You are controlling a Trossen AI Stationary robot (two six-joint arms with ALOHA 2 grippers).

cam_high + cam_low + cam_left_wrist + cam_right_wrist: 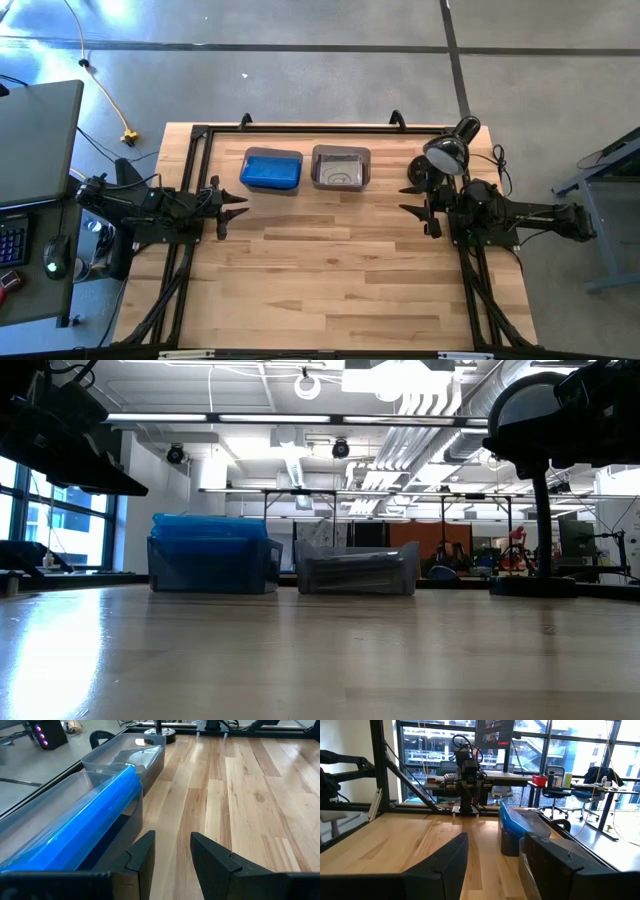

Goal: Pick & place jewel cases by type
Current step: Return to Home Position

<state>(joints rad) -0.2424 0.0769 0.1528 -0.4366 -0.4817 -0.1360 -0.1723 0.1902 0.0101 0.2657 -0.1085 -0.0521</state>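
Blue jewel cases (271, 172) lie in the left bin (272, 152) and clear jewel cases (340, 174) in the right bin (341, 149), so I hold the left gripper (240, 206) and right gripper (407, 199) empty, fingers apart, at the table (330, 285) sides.

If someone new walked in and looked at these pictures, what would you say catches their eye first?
The bright blue jewel cases stand out, filling the left bin at the table's far edge. Beside it, the right bin holds the clear jewel cases. The left gripper and right gripper sit open at opposite sides of the table, holding nothing.
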